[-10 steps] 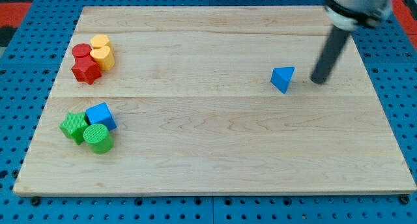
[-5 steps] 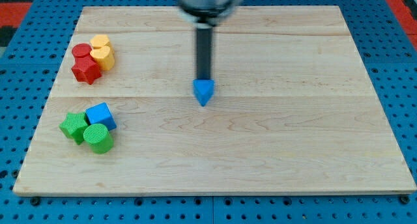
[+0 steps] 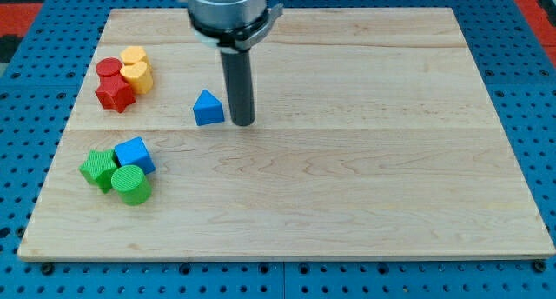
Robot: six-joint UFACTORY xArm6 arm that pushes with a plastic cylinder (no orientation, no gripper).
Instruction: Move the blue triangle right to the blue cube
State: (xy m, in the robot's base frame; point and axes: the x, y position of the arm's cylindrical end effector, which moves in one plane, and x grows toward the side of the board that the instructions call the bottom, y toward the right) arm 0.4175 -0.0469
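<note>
The blue triangle lies on the wooden board, left of the middle. My tip stands just to the triangle's right, close beside it. The blue cube sits at the view's lower left, below and to the left of the triangle, touching two green blocks. The rod rises from the tip toward the view's top, where the arm's dark end shows.
A green star-shaped block and a green cylinder press against the blue cube. A red star, a red cylinder and two yellow blocks cluster at the upper left. The board sits on a blue pegboard.
The blue triangle has slid far to the view's left, from right of centre to left of centre. My tip has followed it leftward and now stands on its right side.
</note>
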